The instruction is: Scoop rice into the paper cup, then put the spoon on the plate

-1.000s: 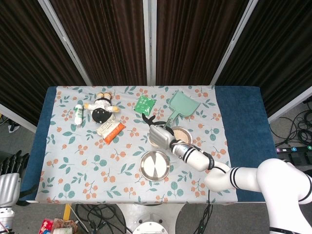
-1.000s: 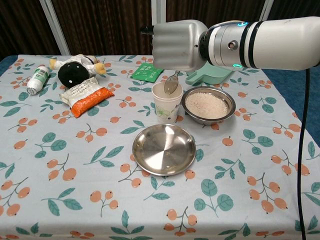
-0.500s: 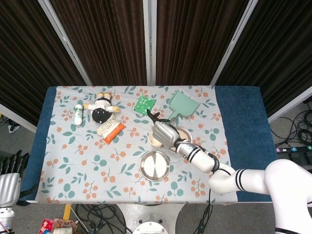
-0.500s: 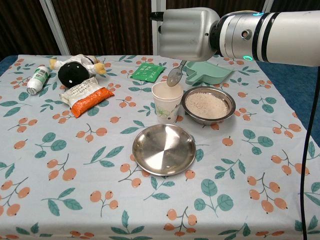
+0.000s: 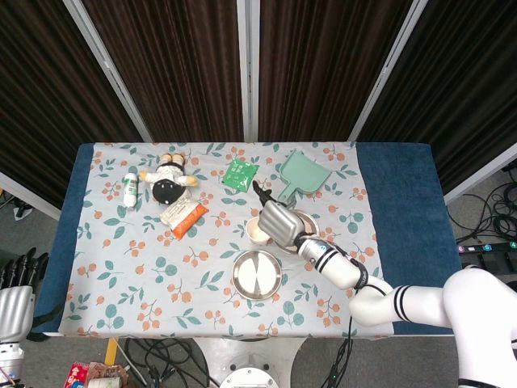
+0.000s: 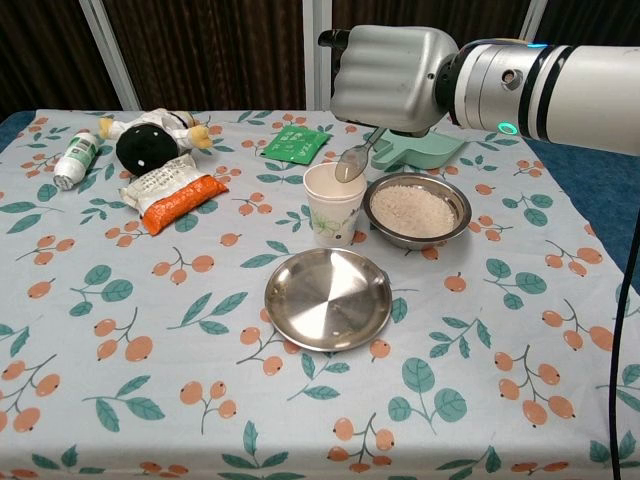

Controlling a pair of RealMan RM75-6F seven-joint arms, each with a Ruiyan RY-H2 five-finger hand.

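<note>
My right hand (image 6: 392, 78) (image 5: 279, 220) grips a metal spoon (image 6: 353, 163), whose bowl hangs over the right rim of the white paper cup (image 6: 333, 204) (image 5: 258, 234). Just right of the cup stands a steel bowl of rice (image 6: 416, 211) (image 5: 304, 219). An empty steel plate (image 6: 328, 298) (image 5: 256, 274) lies in front of the cup. In the head view the hand hides most of the spoon and part of the bowl. My left hand (image 5: 14, 283) is held just off the table's left edge, holding nothing, fingers apart.
A green dustpan (image 6: 418, 146) lies behind the bowl, a green packet (image 6: 295, 146) behind the cup. At the back left are a panda toy (image 6: 150, 138), an orange snack bag (image 6: 168, 188) and a small bottle (image 6: 75, 159).
My right hand has moved slightly right, shifting the spoon from over the middle of the cup to its right rim. The left hand has not moved.
</note>
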